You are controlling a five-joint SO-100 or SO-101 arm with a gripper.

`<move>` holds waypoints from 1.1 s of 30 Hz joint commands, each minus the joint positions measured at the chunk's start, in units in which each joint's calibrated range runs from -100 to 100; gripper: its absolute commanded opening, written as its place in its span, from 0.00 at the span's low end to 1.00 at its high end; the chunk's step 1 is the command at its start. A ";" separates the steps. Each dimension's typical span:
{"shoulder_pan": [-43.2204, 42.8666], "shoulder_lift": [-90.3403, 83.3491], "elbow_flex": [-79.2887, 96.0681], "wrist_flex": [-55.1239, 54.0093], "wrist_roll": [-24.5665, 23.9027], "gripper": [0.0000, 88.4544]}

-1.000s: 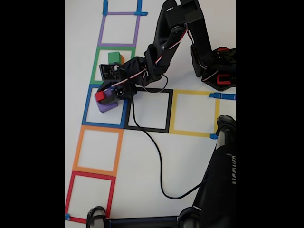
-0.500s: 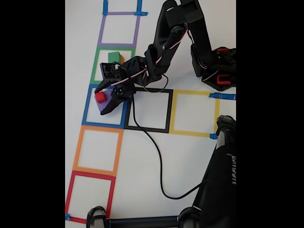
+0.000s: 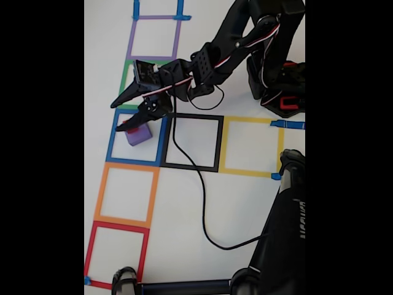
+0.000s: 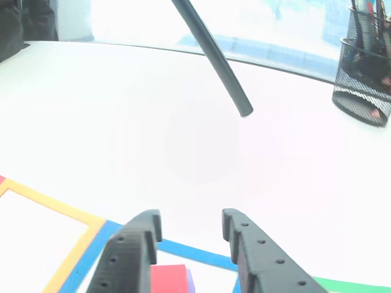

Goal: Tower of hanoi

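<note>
The fingers [image 3: 127,112] stand wide apart and hold nothing, raised above the counter [image 3: 202,203] at the top edge of the blue tape square [image 3: 112,138] in the fixed view. In the other view the two dark fingers [image 4: 186,235] frame a gap, and the red cube [image 4: 168,279] lies below, at about 7 o'clock from that gap, with a sliver of purple at its right edge.

The red cube [image 3: 132,129] sits on top of the purple cube [image 3: 140,135], and the pair stands inside the blue square, at roughly 5 o'clock from the fingertips. That stacking fits the puzzle's rule of smaller on larger, so I judge this a finished placement: the fingers are spread to let go and the arm is lifted to clear the stack without knocking it.

A second ago the fingers were down around the red cube on the purple one; half a second ago they were low over the pair and starting to part. Now the arm has risen and pulled back toward 12 o'clock, and the stack stands free. The green cube and an orange one seen earlier in the green tape square [image 3: 123,83] are now hidden behind the arm, so their place cannot be told
</note>
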 commanded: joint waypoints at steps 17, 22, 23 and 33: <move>20.50 -37.81 -28.43 80.00 0.36 0.01; 23.09 -32.24 -55.25 103.24 0.36 0.01; 23.76 -31.27 -59.52 106.39 0.36 0.01; 28.56 -29.82 -74.07 121.13 0.36 0.02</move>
